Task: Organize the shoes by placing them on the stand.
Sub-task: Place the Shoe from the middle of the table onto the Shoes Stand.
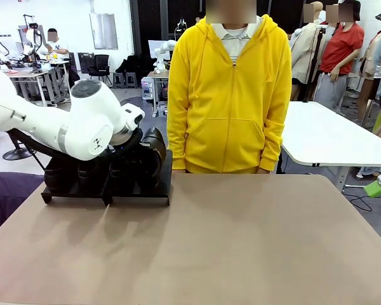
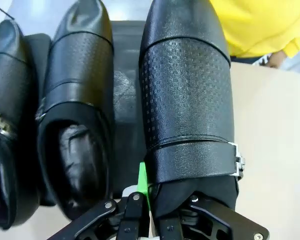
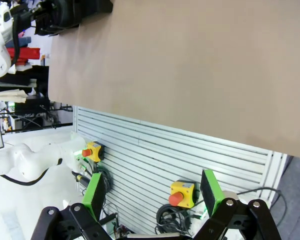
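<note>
Glossy black shoe (image 2: pixel 187 95) gripped at its heel by the left tool (image 2: pixel 152 200), long axis running toward 12 o'clock, toe over the stand (image 2: pixel 126 65). Two more shoes (image 2: pixel 77 115) at 9 o'clock, already racked. Right tool (image 3: pixel 155 195) gaping open, off the tabletop (image 1: pixel 241 241) at 3 o'clock, far from everything.

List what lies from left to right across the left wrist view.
Leftmost shoe → middle shoe → bare strip of the stand → shoe gripped at its heel by the left pincer → table.
</note>
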Motion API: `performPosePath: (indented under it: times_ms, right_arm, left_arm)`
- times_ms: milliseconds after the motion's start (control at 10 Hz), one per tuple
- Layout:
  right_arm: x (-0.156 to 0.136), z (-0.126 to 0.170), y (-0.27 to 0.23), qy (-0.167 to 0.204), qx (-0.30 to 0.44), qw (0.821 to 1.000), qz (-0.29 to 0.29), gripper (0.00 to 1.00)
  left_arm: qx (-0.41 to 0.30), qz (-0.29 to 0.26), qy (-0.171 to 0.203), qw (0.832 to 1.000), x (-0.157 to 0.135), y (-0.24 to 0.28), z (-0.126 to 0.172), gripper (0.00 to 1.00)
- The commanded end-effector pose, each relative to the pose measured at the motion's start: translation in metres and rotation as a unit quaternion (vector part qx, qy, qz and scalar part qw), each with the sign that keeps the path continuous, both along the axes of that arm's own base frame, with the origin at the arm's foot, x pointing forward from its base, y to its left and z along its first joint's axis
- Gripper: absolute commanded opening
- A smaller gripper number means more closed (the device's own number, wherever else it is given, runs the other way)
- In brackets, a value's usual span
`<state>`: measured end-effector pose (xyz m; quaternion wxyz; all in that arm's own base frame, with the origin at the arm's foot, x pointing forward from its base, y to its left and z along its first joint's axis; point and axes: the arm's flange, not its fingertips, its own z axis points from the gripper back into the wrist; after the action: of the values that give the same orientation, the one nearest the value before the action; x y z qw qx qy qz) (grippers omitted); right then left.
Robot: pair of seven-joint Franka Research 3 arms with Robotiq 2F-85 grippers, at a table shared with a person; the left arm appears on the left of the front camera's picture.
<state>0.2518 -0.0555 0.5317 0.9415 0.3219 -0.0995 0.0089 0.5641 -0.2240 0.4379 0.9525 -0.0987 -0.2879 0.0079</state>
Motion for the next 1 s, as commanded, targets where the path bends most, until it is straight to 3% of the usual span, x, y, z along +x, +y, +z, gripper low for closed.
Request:
performPosePath:
  times_ms: [0, 900]
  right_arm:
    - [0.001, 0.003, 0.000, -0.004, 0.014, 1.000, 0.006, 1.00]
    - [0.001, 0.003, 0.000, -0.004, 0.014, 1.000, 0.006, 1.00]
  left_arm:
    - [-0.003, -0.015, -0.013, 1.000, 0.017, 0.002, 0.007, 0.00]
    - [0.006, 0.018, 0.024, 1.000, 0.065, 0.001, -0.016, 0.00]
